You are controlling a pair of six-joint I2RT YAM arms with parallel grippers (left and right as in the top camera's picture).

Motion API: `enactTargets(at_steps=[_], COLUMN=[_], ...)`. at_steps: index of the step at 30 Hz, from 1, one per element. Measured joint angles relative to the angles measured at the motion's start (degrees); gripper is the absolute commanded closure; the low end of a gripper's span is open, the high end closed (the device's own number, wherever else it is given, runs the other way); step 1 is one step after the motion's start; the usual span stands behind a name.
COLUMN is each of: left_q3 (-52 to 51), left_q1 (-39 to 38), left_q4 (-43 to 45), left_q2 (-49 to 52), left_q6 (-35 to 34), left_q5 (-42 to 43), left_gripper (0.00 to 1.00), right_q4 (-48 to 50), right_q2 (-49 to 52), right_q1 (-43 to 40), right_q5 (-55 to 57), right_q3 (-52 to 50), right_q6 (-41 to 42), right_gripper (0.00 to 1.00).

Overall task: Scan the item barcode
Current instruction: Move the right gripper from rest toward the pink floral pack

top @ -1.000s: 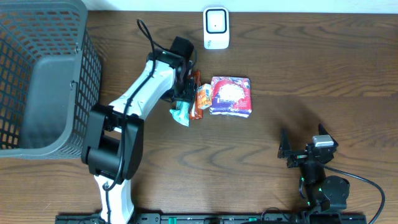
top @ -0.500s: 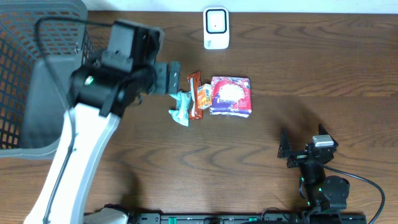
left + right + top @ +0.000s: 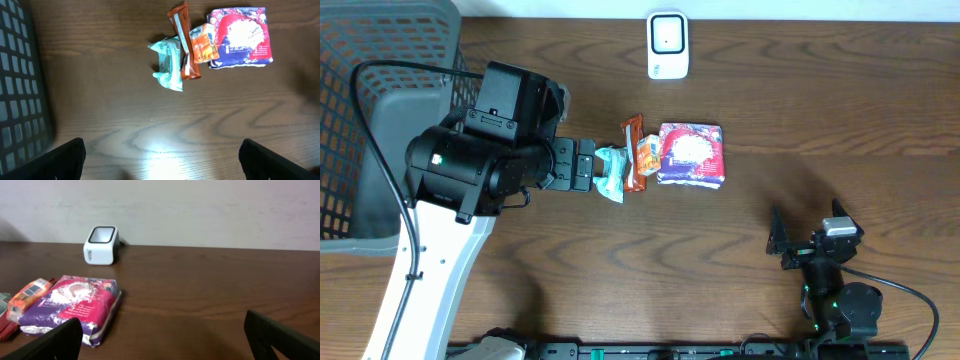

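My left hand (image 3: 162, 159) gapes wide over a crinkly teal pouch (image 3: 168, 63), slim brown bar (image 3: 184, 42) and plump purple packet (image 3: 242, 37) on the grained wooden counter (image 3: 100, 100); my right hand (image 3: 162, 337) gapes too.

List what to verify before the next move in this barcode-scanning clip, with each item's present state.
1. Left hand open and empty: ok.
2. Right hand open, empty and away from the items: ok.
3. White scanner unobstructed at the far edge of the table: ok.
4. Items separated for a clean pick: not ok. The teal packet, brown bar, orange packet and purple pack lie bunched together, touching or overlapping.
5. A barcode facing up on any item: cannot tell, the print is too small to read.
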Motion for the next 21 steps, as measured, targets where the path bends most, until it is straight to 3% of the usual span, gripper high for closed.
enactTargets(at_steps=[4,9,13,21], left_q3=[0.0,0.0,0.0,0.0], left_q1=[0.0,0.0,0.0,0.0], left_q4=[0.0,0.0,0.0,0.0], left_q2=[0.0,0.0,0.0,0.0], left_q6=[0.0,0.0,0.0,0.0], left_q5=[0.0,0.0,0.0,0.0], left_gripper=[0.02,0.02,0.02,0.02], right_q4=[2.8,3.8,7.9,36.5], right_q2=[0.0,0.0,0.0,-0.1], right_q1=[0.0,0.0,0.0,0.0], right_q5=[-2.5,-19.6,-27.0,-26.4], right_q3=[0.0,-0.1,-0.1,0.1], right_q6=[1.9,15.2,25.8,36.6], right_gripper=[0.01,0.01,0.01,0.01])
